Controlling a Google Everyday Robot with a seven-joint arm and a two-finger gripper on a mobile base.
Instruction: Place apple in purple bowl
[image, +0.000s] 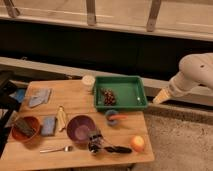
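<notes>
The apple (137, 143) is yellow-orange with a reddish blush and sits on the wooden table (75, 155) near its front right corner. The purple bowl (80, 127) stands upright at the front middle of the table, well left of the apple, and looks empty. My white arm (196, 74) comes in from the right. My gripper (161, 96) is at the arm's lower tip, raised just right of the green tray, far behind and to the right of the apple. It holds nothing that I can see.
A green tray (131, 89) with dark grapes (108, 97) stands at the back right. A blue cup (112, 118) holds something orange. An orange-brown bowl (25, 129), blue cloths (39, 97), a banana (61, 119), a fork (56, 149), a white cup (88, 82) and a dark utensil (106, 146) lie around.
</notes>
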